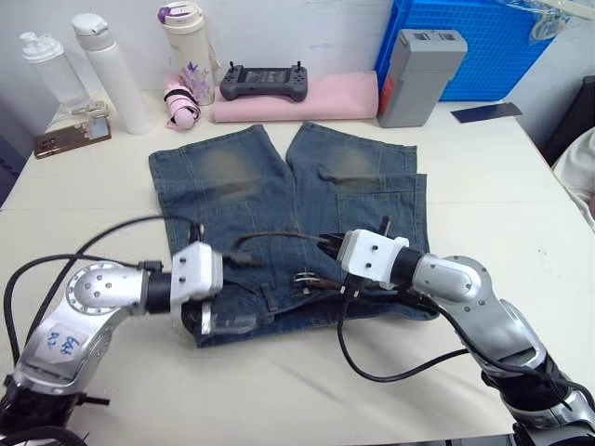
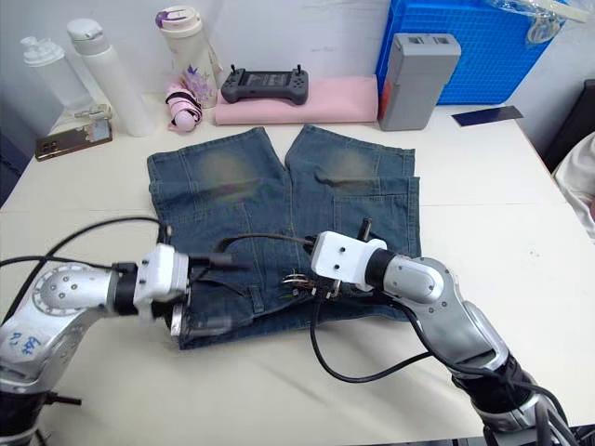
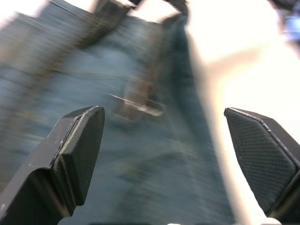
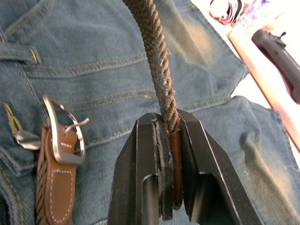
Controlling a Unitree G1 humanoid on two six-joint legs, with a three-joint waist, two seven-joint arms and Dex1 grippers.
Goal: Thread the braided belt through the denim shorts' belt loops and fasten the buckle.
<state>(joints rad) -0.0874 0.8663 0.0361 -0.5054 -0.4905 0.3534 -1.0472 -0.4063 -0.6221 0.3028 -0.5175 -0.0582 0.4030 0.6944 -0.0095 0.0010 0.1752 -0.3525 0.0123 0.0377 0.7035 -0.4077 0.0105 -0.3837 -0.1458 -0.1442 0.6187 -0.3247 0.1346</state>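
Right gripper (image 4: 168, 136): we see its two black fingers clamped on the braided belt (image 4: 154, 51), near the strap's tip, over the middle of the waistband at the near edge of the shorts.
Left gripper (image 3: 164, 154): fingers spread wide apart, nothing between them; it sits low over the near-left corner of the shorts, close to the waistband.
Denim shorts (image 1: 279, 195): laid flat on the white table (image 1: 502, 204), legs pointing far, waistband toward us.
Braided belt path: from the right gripper the strap arcs up and leftward above the denim toward the left gripper; we cannot tell which belt loops it passes through.
Buckle (image 4: 63, 133): silver frame with prong, on a brown leather tab, lying on the denim just beside the right gripper; unfastened, with no strap through it.
Far side of table: pink rolled cloth (image 1: 325, 98) with a dark handheld controller (image 1: 265, 82) on it, a grey box (image 1: 420, 74) to its right, a blue crate (image 1: 493, 42) behind.
Far left: two white bottles (image 1: 107, 70), a cream tumbler (image 1: 189, 42).
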